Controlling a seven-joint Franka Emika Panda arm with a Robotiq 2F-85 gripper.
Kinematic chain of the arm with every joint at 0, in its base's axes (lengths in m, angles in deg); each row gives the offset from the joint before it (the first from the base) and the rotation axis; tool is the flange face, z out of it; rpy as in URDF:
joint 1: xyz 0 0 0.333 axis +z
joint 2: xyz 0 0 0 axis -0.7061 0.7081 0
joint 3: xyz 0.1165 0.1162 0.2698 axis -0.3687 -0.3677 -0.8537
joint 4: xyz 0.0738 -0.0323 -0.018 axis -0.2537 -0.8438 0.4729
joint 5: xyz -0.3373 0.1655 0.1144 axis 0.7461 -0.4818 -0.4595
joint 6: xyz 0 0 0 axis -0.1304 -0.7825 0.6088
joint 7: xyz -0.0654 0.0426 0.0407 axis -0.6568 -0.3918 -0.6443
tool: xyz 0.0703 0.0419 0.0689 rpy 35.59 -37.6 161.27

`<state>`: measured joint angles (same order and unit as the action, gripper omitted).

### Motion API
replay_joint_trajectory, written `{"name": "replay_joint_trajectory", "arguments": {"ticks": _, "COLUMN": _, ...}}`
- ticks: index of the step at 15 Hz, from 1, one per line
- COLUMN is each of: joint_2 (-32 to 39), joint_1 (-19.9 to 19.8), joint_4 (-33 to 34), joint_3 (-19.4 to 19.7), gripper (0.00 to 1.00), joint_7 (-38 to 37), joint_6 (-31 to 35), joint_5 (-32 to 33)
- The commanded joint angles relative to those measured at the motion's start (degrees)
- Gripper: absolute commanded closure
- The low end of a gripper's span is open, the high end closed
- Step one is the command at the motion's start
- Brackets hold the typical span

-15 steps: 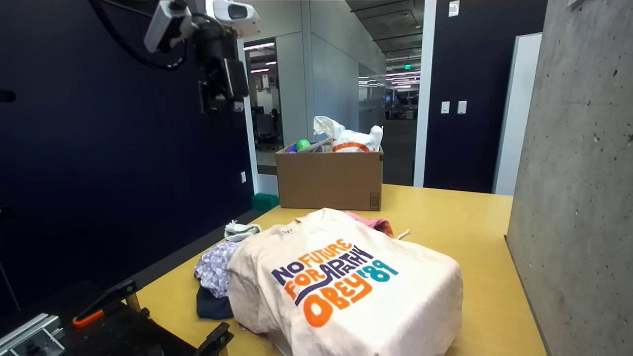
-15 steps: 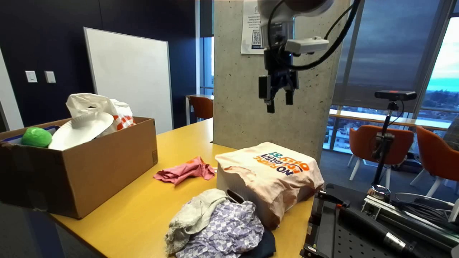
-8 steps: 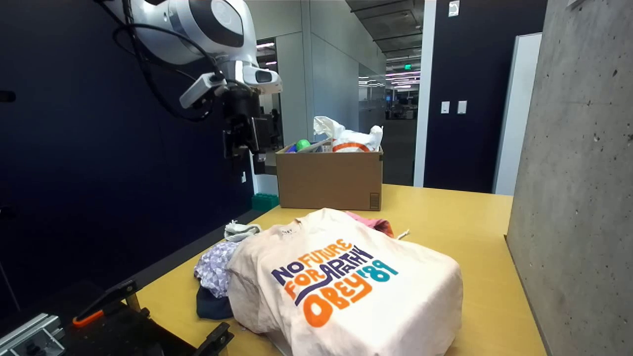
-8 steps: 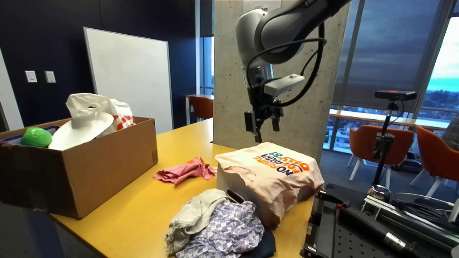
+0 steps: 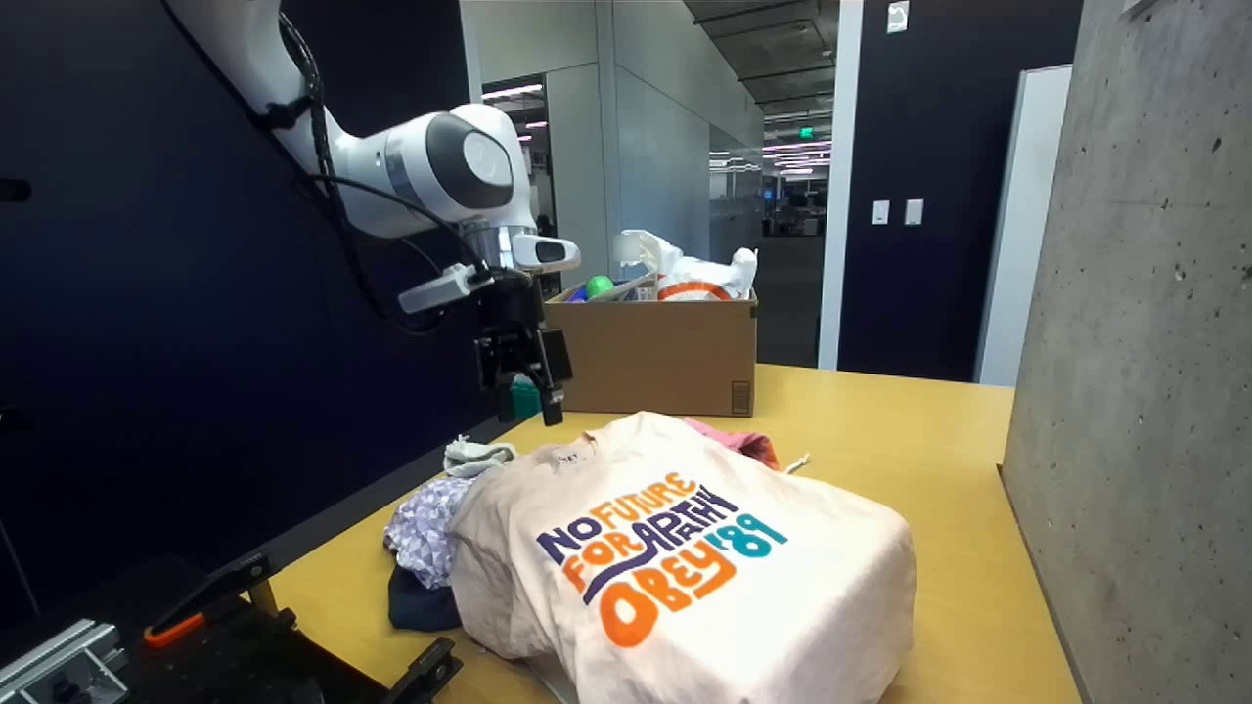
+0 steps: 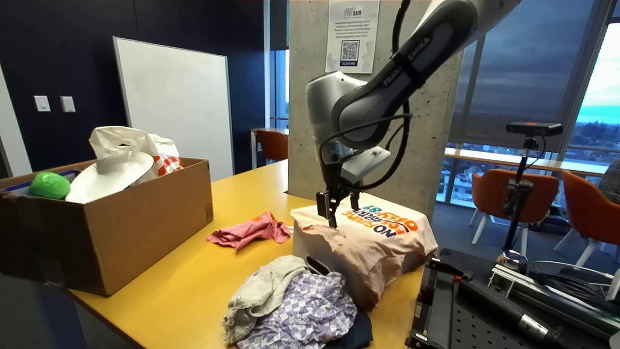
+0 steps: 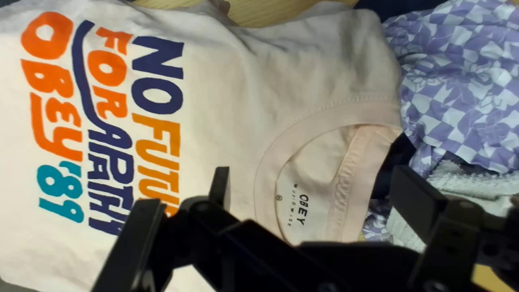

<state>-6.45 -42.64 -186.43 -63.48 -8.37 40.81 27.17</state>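
In an exterior view, a cream OBEY T-shirt (image 5: 685, 557) is being supported, print upward, on the worktop (image 5: 880, 440) by a boxy form (image 6: 310, 245) that is mostly being covered by it; its collar (image 7: 266, 182) is lying toward the far left. Just above that collar, the hand (image 5: 530, 407) is being held with its jaws set wide apart, and nothing is being gripped. At the left, the shirt is being flanked by a purple-and-white checked cloth (image 5: 423, 533), and on the far side a pink garment (image 5: 736, 443) is being partly hidden by it. From the folds, a thin, soft, cotton-like knit is being suggested: probably light, limp, hardly slippery and not fragile, with its shape being lent by what is lying beneath. Over the printed top the cloth is being kept fairly flat, so little is likely being offered there for pinching. A surer hold is probably being offered by the ribbed edge of the collar or the loose folds near it; by a shallow pinch, slippage is being risked.
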Motion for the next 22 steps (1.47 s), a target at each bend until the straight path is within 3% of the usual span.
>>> {"name": "replay_joint_trajectory", "arguments": {"ticks": 1, "joint_2": 5.4, "joint_1": 2.9, "joint_4": 2.8, "joint_3": 2.7, "gripper": 0.0, "joint_7": -1.2, "joint_6": 4.4, "joint_5": 1.7}}
{"name": "replay_joint_trajectory", "arguments": {"ticks": 10, "joint_2": 11.0, "joint_1": 6.1, "joint_4": 6.8, "joint_3": 6.2, "gripper": 0.0, "joint_7": -0.8, "joint_6": 7.8, "joint_5": 1.3}}
{"name": "replay_joint_trajectory", "arguments": {"ticks": 11, "joint_2": 11.2, "joint_1": 6.2, "joint_4": 7.1, "joint_3": 6.4, "gripper": 0.06, "joint_7": -0.7, "joint_6": 7.7, "joint_5": 1.3}}
{"name": "replay_joint_trajectory", "arguments": {"ticks": 12, "joint_2": 11.3, "joint_1": 6.3, "joint_4": 7.3, "joint_3": 6.5, "gripper": 0.28, "joint_7": -0.7, "joint_6": 7.8, "joint_5": 1.3}}
{"name": "replay_joint_trajectory", "arguments": {"ticks": 14, "joint_2": 11.4, "joint_1": 6.7, "joint_4": 7.2, "joint_3": 6.7, "gripper": 0.33, "joint_7": -0.8, "joint_6": 8.0, "joint_5": 1.4}}
{"name": "replay_joint_trajectory", "arguments": {"ticks": 22, "joint_2": 10.2, "joint_1": 8.4, "joint_4": 6.5, "joint_3": 7.7, "gripper": 0.91, "joint_7": -1.5, "joint_6": 8.1, "joint_5": 2.5}}
